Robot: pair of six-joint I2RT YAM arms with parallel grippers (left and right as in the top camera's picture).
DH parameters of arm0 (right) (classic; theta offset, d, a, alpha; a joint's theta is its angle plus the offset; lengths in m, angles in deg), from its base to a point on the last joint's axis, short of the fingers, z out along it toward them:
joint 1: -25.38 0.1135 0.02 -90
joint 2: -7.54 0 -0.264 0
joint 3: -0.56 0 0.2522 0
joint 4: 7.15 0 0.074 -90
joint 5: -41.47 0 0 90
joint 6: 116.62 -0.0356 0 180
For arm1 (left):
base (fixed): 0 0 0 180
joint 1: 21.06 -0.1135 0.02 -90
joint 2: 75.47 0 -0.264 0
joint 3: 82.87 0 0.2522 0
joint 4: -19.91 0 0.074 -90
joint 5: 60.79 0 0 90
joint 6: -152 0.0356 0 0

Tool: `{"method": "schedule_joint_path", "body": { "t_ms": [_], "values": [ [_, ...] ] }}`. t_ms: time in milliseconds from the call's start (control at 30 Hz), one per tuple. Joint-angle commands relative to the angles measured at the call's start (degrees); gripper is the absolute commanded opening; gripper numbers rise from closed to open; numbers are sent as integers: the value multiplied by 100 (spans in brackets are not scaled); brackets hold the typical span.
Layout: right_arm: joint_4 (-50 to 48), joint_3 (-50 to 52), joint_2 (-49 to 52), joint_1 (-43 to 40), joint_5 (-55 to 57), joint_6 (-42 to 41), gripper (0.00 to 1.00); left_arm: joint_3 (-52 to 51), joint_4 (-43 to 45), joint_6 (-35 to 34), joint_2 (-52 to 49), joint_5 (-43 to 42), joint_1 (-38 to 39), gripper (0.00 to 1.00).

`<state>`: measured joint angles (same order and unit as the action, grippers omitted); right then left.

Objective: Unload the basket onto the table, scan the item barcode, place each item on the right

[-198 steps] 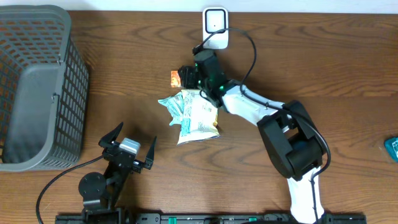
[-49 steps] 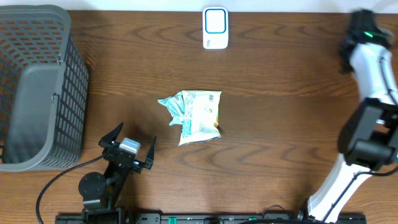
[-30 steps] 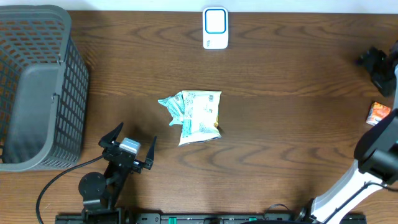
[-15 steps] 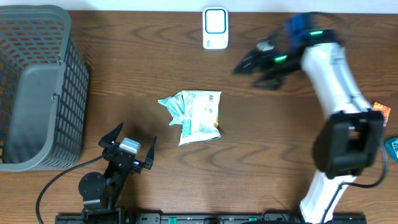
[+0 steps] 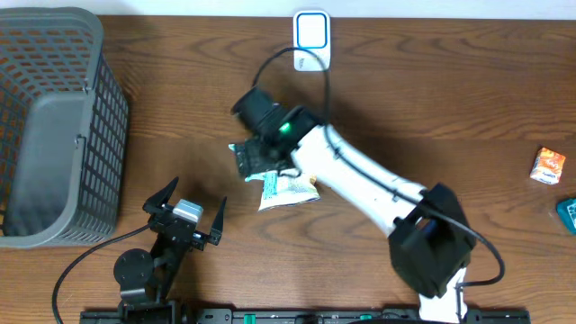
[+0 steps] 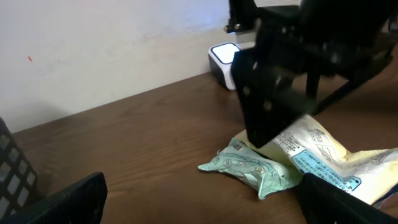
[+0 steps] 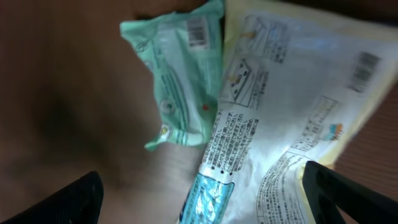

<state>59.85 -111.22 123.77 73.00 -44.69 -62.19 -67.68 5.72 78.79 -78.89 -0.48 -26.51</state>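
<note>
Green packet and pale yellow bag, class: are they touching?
Touching. The right wrist view shows the edge of the pale yellow bag overlapping the green packet, with no gap.

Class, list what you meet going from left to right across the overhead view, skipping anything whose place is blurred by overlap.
In order: grey basket → left gripper → white scanner → orange packet → teal object at the right edge.

Green packet [image 5: 236, 149] and yellow bag [image 5: 290, 191] mostly beneath the right arm [image 5: 351, 171]; teal item [image 5: 568, 212] half off-frame.
</note>
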Motion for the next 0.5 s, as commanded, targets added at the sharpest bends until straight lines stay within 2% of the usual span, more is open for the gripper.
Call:
{"method": "schedule_joint_path", "body": {
  "t_ms": [0,133,233,300,467],
  "values": [
    [26,39,223,192,1786,-861,93,-120,-190,76,20,-74,24,98],
    [35,39,494,151,1740,-1069,85,-120,-192,76,20,-74,24,98],
    [52,39,739,37,1318,-1062,84,-120,-192,74,20,-74,24,98],
    [48,39,901,33,1016,-1045,79,-120,-192,74,20,-74,24,98],
    [199,39,1215,114,979,-1193,54,-120,-192,76,20,-74,24,98]
  ]
}}
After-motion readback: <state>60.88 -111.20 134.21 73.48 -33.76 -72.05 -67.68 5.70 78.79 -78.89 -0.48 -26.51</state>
